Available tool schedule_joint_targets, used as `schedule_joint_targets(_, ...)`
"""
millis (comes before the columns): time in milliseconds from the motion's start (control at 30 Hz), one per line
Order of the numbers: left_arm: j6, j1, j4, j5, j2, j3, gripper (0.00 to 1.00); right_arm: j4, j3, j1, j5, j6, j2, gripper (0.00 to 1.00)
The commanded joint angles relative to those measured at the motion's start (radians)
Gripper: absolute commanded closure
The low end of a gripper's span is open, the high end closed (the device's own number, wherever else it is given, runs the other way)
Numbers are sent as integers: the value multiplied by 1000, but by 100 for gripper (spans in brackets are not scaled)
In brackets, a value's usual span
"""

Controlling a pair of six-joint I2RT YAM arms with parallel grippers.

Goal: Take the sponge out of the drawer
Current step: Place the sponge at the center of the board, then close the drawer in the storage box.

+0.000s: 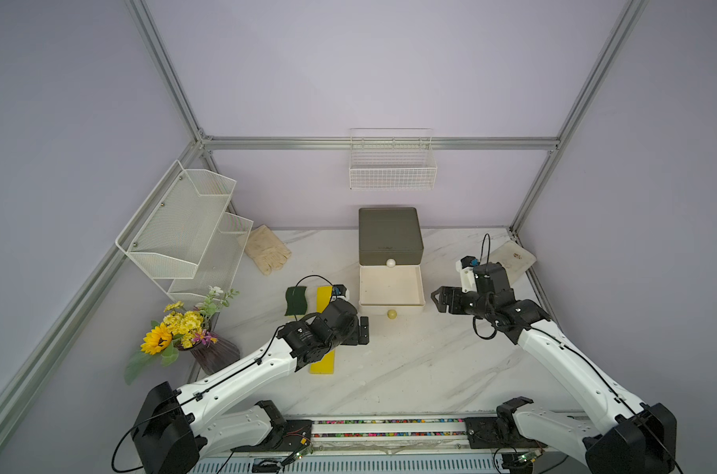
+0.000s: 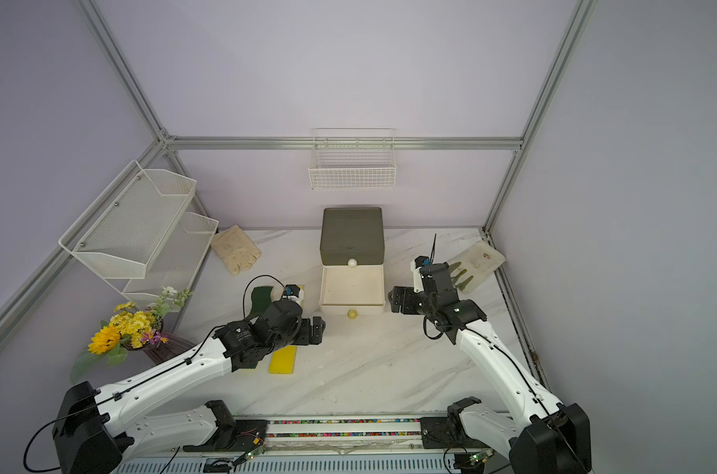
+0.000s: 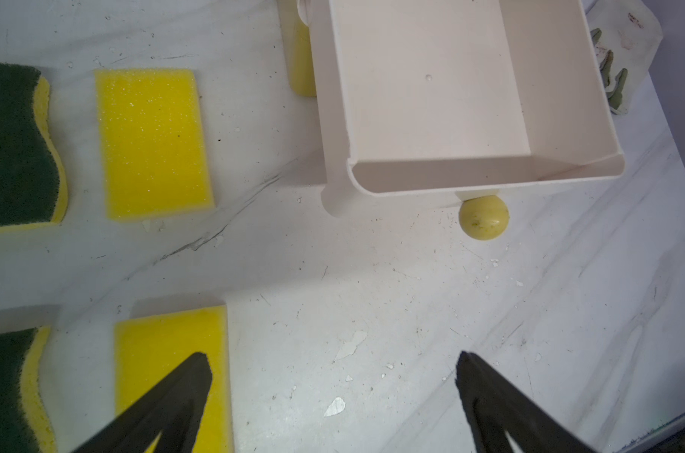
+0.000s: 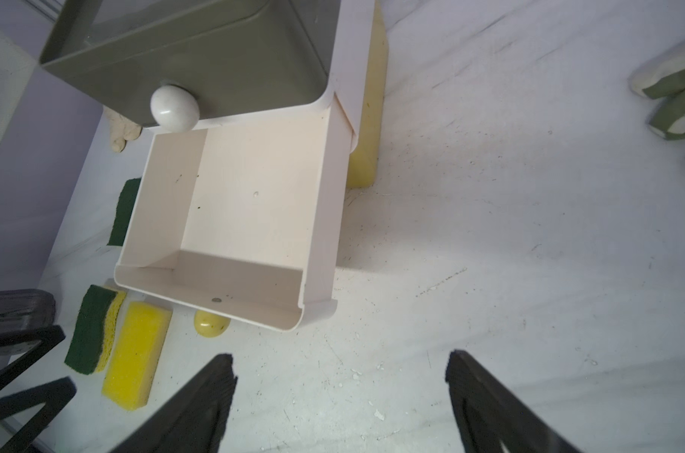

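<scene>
The cream drawer point(image 1: 391, 304) is pulled out from under the olive cabinet point(image 1: 389, 234), and its inside is bare in both wrist views point(image 3: 489, 186) point(image 4: 235, 282). Several sponges lie on the table to its left: a green-topped sponge point(image 1: 296, 301) point(image 3: 15, 145), a yellow sponge point(image 1: 324, 293) point(image 3: 154, 143), and a nearer yellow sponge point(image 2: 283, 360) point(image 3: 168, 353). My left gripper point(image 1: 364, 330) point(image 3: 333, 361) hangs open over bare table by the drawer's front left corner, holding nothing. My right gripper point(image 1: 438, 299) point(image 4: 340, 362) is open and empty, just right of the drawer.
The drawer's yellow knob point(image 3: 484, 217) sticks out toward me. Pale gloves point(image 1: 266, 248) and a white mesh shelf point(image 1: 184, 230) are at the back left, with a flower vase point(image 1: 184, 328) at the left edge. A wire basket point(image 1: 391, 164) hangs on the back wall. A pale glove with green fingers point(image 2: 459, 275) lies at the right.
</scene>
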Motion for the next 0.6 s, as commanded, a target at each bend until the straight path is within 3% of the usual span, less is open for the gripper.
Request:
schedule_joint_targets(0, 21, 21, 70, 40, 8, -8, 0, -22, -34, 68, 7, 18, 6, 11)
schedule_joint_targets(567, 32, 69, 185, 79, 119, -23, 0, 78, -77, 124, 76, 40, 162, 11)
